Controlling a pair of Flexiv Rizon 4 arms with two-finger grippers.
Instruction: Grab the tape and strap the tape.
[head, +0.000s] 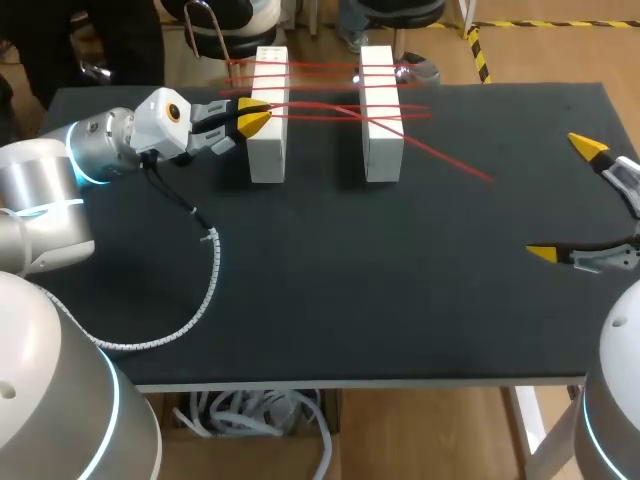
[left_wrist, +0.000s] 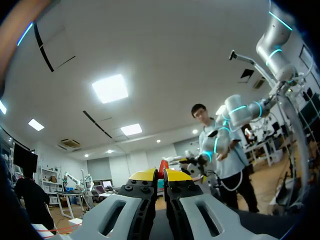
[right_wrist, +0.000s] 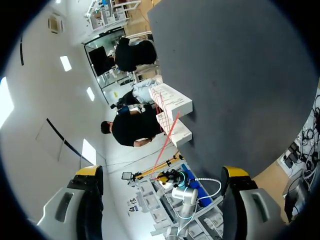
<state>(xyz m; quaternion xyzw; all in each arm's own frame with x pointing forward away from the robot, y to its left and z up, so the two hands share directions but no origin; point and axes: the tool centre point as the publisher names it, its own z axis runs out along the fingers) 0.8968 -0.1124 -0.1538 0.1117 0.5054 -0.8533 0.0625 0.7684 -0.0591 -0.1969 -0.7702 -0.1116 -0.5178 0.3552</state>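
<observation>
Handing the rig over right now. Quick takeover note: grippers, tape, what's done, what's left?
Left gripper: shut on the red tape, at the left white block.
Right gripper: open, empty, over the table near its right edge, clear of both blocks.
Tape: strung several times between the left block and the right white block; a loose end sticks out rightward above the table.
Done: tape grabbed, several passes laid.
Left: probably finish the strapping; the loose end looks unsecured.

Left arm (head: 60, 170): silver-grey rounded links, blue light rings at joints, white wrist housing with an orange-ringed round part. Cable (head: 205, 285) in white spiral wrap. Left end effector (head: 255, 117), right end effector (head: 565, 200): grey slotted fingers, yellow tips.
</observation>
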